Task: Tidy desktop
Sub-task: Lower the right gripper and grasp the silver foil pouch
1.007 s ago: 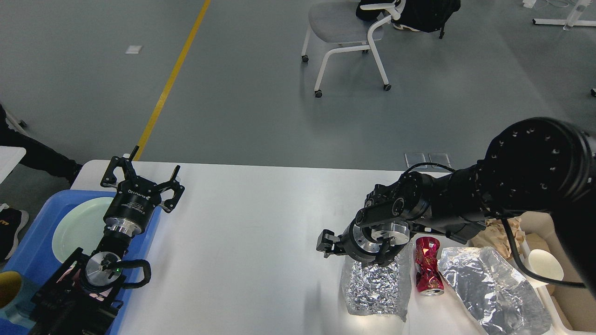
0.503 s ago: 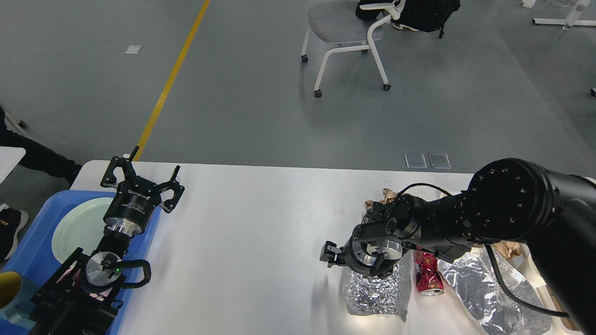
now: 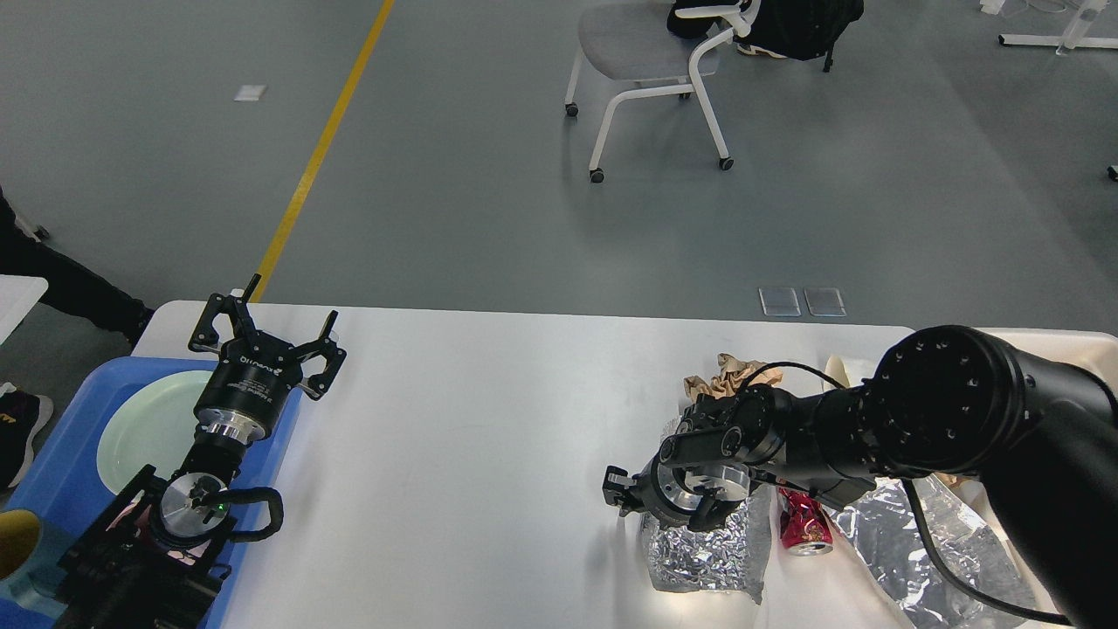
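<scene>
The table (image 3: 489, 419), a wide white top with rounded corners, is filling the near half of the head view, and most of its left and middle surface is lying bare. The remaining clutter is sitting at the near right: a crumpled silver foil bag (image 3: 707, 555), a crushed red can (image 3: 803, 528) just beside it on the right, a larger sheet of silver foil (image 3: 926, 542) further right, and a wad of brown paper (image 3: 729, 376) on the far side of these. A cream-white bin (image 3: 1066, 345) is showing at the far right edge, mostly hidden by the right arm. The right claw (image 3: 664, 507) is hanging low over the upper edge of the foil bag; it is seen end-on and dark, so whether its fingers are apart or together cannot be told, nor whether it is touching the bag. The left claw (image 3: 262, 328) is standing with its fingers spread apart and holding nothing, above the far right corner of a blue tray (image 3: 61, 463) that is carrying a pale green plate (image 3: 148, 428). Judged from this layout, the task is only partly done: four loose items are still waiting on the right side, and the foil bag appears to be the item in hand for removal toward the bin.
</scene>
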You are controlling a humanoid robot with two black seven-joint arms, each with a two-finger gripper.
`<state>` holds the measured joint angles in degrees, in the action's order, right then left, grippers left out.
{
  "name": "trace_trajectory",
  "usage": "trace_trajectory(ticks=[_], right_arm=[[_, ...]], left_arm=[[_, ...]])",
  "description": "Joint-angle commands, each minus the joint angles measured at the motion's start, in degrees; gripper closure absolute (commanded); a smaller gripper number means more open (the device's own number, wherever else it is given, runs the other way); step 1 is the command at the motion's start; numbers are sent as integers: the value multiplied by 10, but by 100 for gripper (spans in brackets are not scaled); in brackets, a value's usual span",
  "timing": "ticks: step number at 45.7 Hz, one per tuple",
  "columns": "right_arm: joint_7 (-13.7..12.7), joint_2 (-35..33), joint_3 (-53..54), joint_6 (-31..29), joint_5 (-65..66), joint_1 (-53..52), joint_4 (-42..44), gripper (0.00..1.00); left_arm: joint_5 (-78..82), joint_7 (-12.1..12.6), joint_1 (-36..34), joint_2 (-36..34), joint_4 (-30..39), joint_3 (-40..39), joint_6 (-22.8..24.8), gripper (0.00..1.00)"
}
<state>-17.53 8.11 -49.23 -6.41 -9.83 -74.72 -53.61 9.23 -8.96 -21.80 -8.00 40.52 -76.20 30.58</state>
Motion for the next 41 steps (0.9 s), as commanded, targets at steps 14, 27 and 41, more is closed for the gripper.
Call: trace_trajectory(ticks=[14, 27, 41], right_arm=[[0, -1, 0, 20, -5, 22, 2, 99], [0, -2, 5, 16, -19, 14, -4, 100], [-5, -25, 4, -19, -36, -66, -79, 100]], left_arm=[[0, 0, 0, 0, 0, 0, 0, 4], [0, 0, 0, 0, 0, 0, 0, 4], [0, 0, 0, 0, 0, 0, 0, 4]])
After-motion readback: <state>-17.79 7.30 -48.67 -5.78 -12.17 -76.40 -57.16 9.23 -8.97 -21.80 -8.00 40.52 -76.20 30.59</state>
